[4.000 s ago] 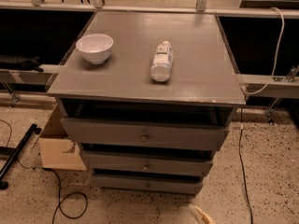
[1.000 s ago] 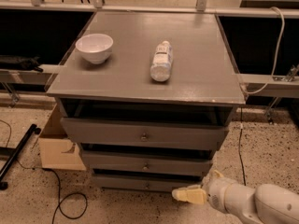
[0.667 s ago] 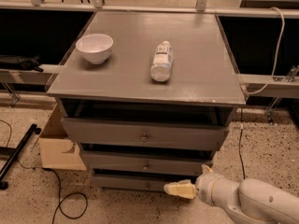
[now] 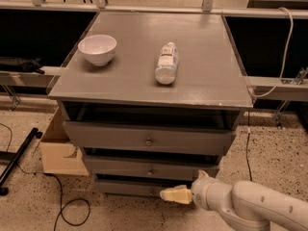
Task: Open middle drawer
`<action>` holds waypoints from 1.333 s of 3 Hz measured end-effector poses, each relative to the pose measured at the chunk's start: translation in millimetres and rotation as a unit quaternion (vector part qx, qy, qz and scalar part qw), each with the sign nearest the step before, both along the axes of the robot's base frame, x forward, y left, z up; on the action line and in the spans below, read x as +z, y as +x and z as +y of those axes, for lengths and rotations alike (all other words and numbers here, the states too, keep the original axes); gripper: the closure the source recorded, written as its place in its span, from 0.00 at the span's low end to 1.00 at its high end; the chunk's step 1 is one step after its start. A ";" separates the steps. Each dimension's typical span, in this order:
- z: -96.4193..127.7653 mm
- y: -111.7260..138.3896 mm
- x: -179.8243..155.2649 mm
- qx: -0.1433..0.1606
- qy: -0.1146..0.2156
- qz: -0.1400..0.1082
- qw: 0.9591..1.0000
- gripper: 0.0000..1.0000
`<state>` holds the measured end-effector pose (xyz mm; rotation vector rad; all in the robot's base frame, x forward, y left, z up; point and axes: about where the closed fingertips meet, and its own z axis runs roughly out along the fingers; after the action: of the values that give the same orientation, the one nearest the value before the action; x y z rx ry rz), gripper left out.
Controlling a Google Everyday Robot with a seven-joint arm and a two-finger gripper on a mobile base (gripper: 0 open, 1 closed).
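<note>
- Reaching looks to be the step in hand — the gripper hangs low at the near right of the cabinet, just in front of the bottom drawer and below the middle drawer; it touches no knob that I can see
- the claw is spread wide open; it holds nothing
- the middle drawer sits between the wide top drawer and the bottom one, its front showing only a narrow dark gap above it; by my judgement it is not yet pulled out
- its small round knob lies up and to the left of the gripper, near but apart; the next move calls for rising to that height, shifting left, closing round the knob, then pulling straight toward the near side
- a mistake here would be catching the bottom drawer instead, since the gripper is level with it
- the white bowl at the far left of the top looks empty; the bottle lies on its side, contents unclear
- no drawer shows its inside — nor does the cardboard box on the floor at left
</note>
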<state>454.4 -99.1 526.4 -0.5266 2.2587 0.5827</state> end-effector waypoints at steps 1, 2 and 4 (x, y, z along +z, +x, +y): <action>19.4 7.0 -15.0 0.014 -0.007 0.009 1.000 0.00; 28.4 12.9 -21.9 0.021 -0.013 0.012 1.000 0.00; 17.0 55.8 -33.2 0.012 -0.019 0.049 0.999 0.00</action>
<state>510.2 -82.0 493.2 -0.5554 2.3641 0.5898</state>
